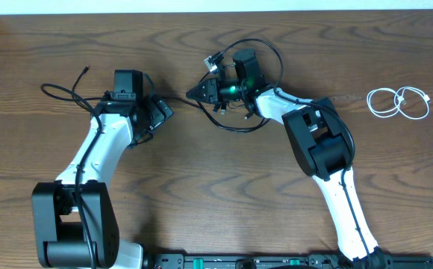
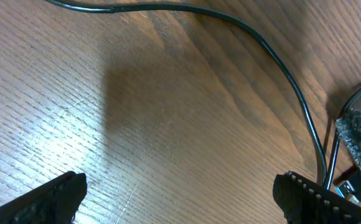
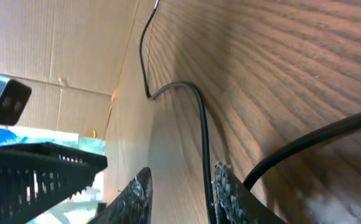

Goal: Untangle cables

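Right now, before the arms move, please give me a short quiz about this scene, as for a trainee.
1. True or false: the white cable lies coiled by itself, apart from the black cables.
2. Choose one. The left gripper is: A) open, with nothing held; B) shut on a black cable; C) shut on the white cable.
3. Short answer: seen from overhead, which gripper is nearer to the white cable?

Key: 1 true; 2 A; 3 the right gripper.
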